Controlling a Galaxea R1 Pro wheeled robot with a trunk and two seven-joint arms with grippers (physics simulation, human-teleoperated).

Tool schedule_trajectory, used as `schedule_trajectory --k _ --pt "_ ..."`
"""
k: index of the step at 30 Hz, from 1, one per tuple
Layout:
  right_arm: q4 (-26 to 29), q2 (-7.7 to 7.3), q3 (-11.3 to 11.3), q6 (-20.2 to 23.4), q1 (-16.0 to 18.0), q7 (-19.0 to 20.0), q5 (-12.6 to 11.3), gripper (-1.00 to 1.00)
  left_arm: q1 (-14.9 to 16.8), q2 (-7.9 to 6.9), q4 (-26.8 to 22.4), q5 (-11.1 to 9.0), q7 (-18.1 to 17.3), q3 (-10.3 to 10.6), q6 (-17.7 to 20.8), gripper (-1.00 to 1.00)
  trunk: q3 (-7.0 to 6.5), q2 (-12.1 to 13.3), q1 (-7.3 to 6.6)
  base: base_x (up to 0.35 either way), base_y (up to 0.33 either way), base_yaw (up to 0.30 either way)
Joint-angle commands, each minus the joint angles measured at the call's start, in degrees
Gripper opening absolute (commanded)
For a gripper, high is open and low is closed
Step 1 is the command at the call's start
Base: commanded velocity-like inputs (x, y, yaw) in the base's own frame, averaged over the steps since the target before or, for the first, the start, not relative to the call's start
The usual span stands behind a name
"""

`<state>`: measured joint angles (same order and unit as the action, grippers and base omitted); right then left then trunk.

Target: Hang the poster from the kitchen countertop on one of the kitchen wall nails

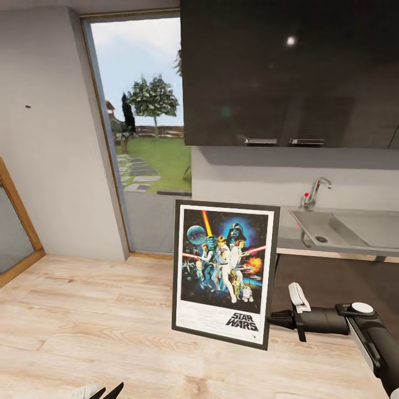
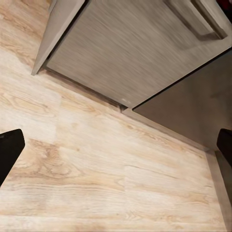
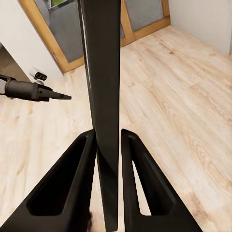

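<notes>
The pale wooden floor (image 1: 83, 310) spreads beneath the poster, and the light-grey wall (image 1: 44, 155) stands beyond the poster's far side from the sink. A tall glass door (image 1: 147, 127) just past the poster opens onto a lawn and trees. Dark wall cupboards (image 1: 288, 72) hang above and behind the poster. The kitchen countertop (image 1: 338, 233), light grey with a moulded sink (image 1: 349, 230) and a chrome tap (image 1: 316, 191), runs behind the poster's gripped edge.

The poster (image 1: 224, 271) is off the countertop, held upright in the air over the floor, its printed face toward the head camera, slightly tilted. The right arm (image 1: 360, 327) reaches in level from the countertop's side, and the right gripper (image 1: 275, 320) is clamped on the poster's lower edge nearest the sink. In the right wrist view the two black fingers (image 3: 137, 183) press on either side of the thin black frame (image 3: 104, 96).

The left gripper (image 1: 108, 392) hangs low beside the poster, over bare floor; in the left wrist view its fingertips (image 2: 9, 150) stand wide apart, holding nothing.

One wall nail (image 1: 27, 106), a dark speck, sits high on the grey wall, well apart from the poster.
</notes>
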<state>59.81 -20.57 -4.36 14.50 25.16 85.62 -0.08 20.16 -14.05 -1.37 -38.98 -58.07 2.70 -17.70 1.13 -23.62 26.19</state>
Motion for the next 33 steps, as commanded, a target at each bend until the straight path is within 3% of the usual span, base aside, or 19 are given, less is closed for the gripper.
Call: schedule_trajectory --k 1,24,33 --pt "0.0 0.00 0.0 0.8 0.0 0.4 0.0 -1.00 0.1 -0.01 0.0 -0.2 -0.1 0.3 -0.3 1.00 -0.07 0.3 -0.19 0.000 0.000 0.000" --pt "0.0 0.00 0.0 0.8 0.0 0.4 -0.1 -1.00 0.1 -0.01 0.0 -0.2 -0.1 0.3 -0.3 1.00 -0.25 0.7 -0.41 0.000 0.000 0.001" --pt "0.0 0.00 0.0 0.8 0.0 0.4 -0.1 -1.00 0.1 0.00 0.0 -0.2 -0.1 0.3 -0.3 1.00 -0.25 0.7 -0.41 0.000 0.000 0.199"
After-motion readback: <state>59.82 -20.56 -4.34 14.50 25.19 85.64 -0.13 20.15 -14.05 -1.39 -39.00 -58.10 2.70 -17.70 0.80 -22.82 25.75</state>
